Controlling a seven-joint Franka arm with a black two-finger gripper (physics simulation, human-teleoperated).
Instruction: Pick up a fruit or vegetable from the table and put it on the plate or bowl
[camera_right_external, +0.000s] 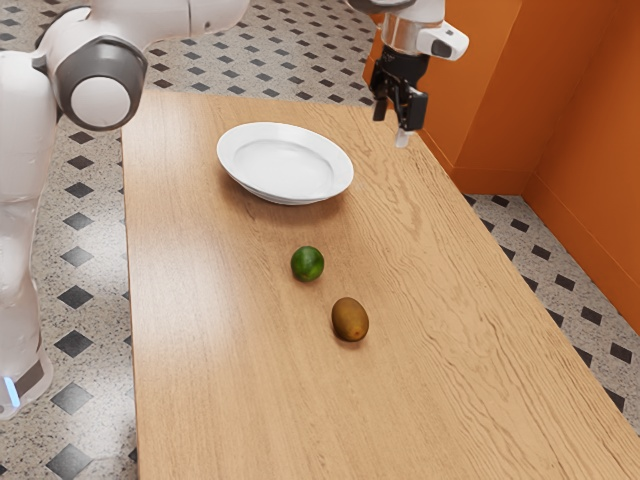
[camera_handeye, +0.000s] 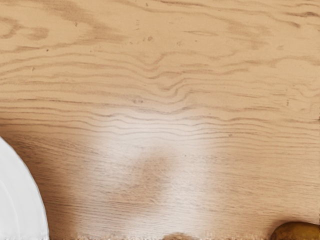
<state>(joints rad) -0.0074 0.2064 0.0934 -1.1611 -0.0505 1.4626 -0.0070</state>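
Lime (camera_right_external: 307, 263) and kiwi (camera_right_external: 350, 319), the two fruits on the wooden table (camera_right_external: 480, 330), both lie well apart from the gripper (camera_right_external: 400, 125), far nearer the camera than it is. The green lime is the closer of the two to the gripper. The brown kiwi sits just beyond the lime, near it but not touching. The white plate (camera_right_external: 285, 161) stands much nearer to the gripper than either fruit, off toward the exterior view's left of it, and nothing lies on it.

The gripper hangs in the air above the table's far part, close to the orange wall (camera_right_external: 500, 90), pointing down. Its two black fingers stand apart with nothing between them and touch nothing.

In the wrist view, bare wood grain of the table (camera_handeye: 160, 75) lies under the hand. A curved piece of the plate's rim (camera_handeye: 20, 200) shows to one side, and part of the kiwi (camera_handeye: 296, 231) shows at the opposite side.
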